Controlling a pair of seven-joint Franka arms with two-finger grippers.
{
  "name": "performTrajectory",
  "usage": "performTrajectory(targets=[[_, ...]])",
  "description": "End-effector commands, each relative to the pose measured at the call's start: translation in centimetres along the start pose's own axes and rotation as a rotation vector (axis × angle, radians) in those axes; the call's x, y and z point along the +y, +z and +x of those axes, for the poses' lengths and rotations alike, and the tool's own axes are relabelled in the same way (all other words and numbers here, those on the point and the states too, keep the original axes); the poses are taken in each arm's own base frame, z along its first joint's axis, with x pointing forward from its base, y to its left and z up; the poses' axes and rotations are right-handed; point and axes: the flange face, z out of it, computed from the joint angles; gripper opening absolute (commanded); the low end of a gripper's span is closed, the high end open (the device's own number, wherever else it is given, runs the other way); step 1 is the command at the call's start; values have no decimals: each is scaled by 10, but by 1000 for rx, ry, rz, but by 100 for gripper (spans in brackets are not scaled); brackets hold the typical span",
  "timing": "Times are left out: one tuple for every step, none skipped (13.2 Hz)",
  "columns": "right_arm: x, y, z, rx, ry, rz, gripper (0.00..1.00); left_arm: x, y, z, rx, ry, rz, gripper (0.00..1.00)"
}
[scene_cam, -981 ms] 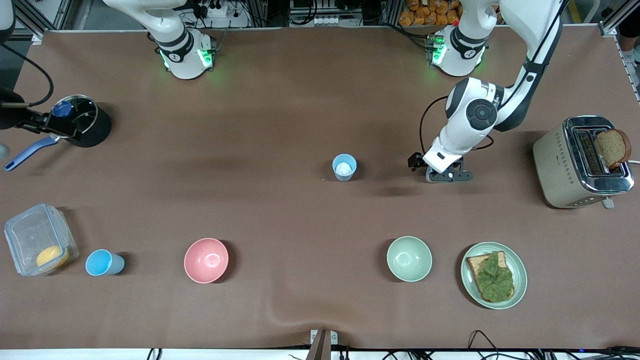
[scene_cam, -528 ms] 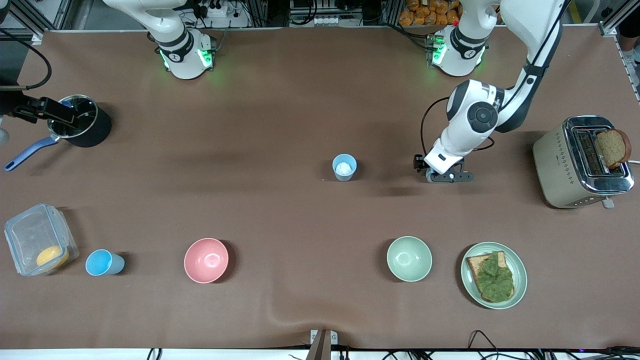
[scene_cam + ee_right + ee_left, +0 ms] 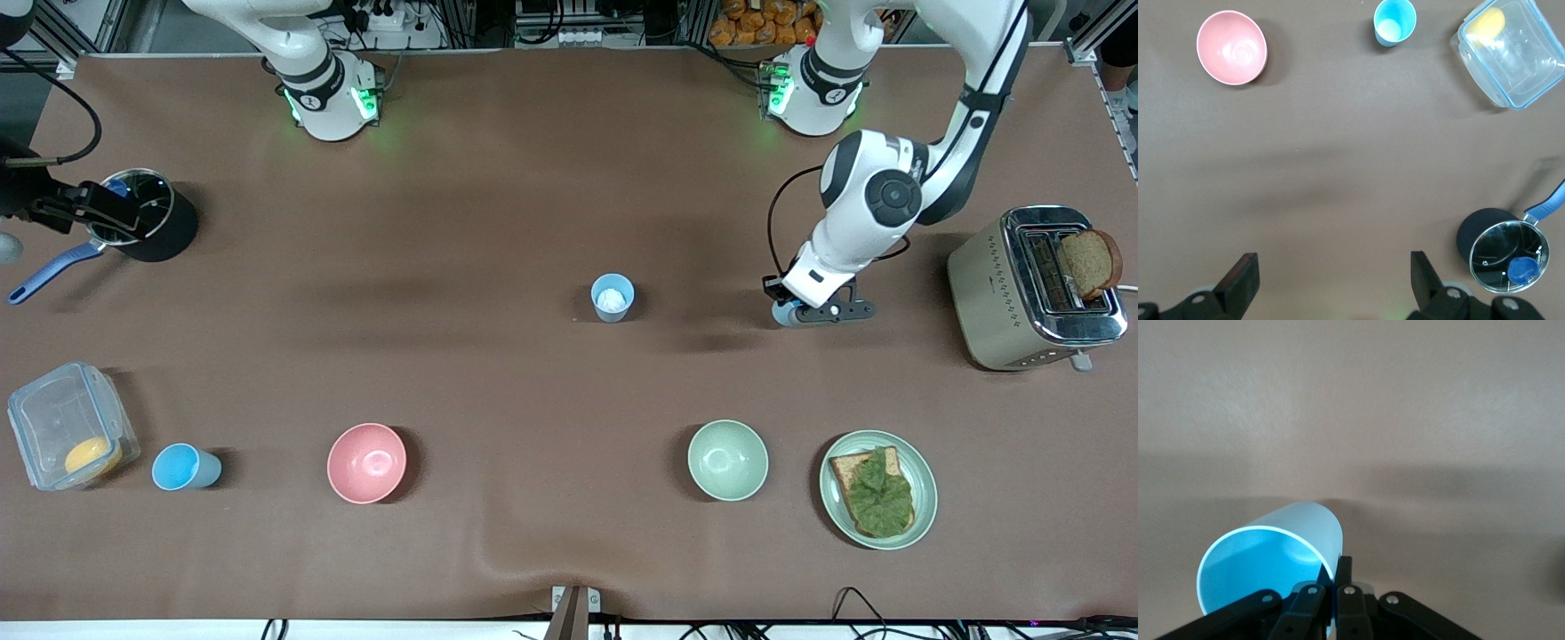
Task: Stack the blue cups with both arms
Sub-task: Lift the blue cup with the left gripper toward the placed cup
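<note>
My left gripper (image 3: 805, 312) is shut on the rim of a light-blue cup (image 3: 781, 312), low over the table between the middle cup and the toaster. In the left wrist view the gripper (image 3: 1336, 570) pinches the wall of that cup (image 3: 1271, 567), whose open mouth faces the camera. A second blue cup (image 3: 613, 297) stands upright mid-table with something white inside. A third blue cup (image 3: 185, 467) sits near the front edge at the right arm's end and also shows in the right wrist view (image 3: 1394, 21). My right gripper (image 3: 93, 211) is open and empty (image 3: 1333, 267) beside the pot.
A black pot (image 3: 147, 218) with a blue handle has a glass lid with a blue knob (image 3: 1519, 270). A clear container (image 3: 67, 427), pink bowl (image 3: 366, 462), pale green bowl (image 3: 727, 460) and plate (image 3: 925, 480) with toast line the front. A toaster (image 3: 1022, 293) stands at the left arm's end.
My left gripper has moved a little toward the toaster, away from the middle cup, and has just closed on its blue cup. My right gripper has stayed by the pot with only a slight shift.
</note>
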Motion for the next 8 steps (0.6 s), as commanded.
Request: performTrajectory(targets=[[1,-1,-1,8,-10,-19,100,15,-47,4,37,29,3,0],[4,-1,-1,6,-9,-16,100,43,-64,5,53,74,-8,0],[5,-1,0,8,-7,-15,100,72,-84,7,78,119,-25,0],[1,-2,0,12,-13,-16,100,95,-99,8,98,153,-40,0],[0,-3,1,25,-16,-16,100,118,-107,7,113,189,-56,0],[0,-4,3,38,-18,-16,100,140,-117,4,122,221,-69,0],[4,-2,5,37,-14,-11,100,167,-121,-1,114,222,-83,0],[5,-2,5,37,-12,-13,100,192,-124,-3,99,186,-95,0]])
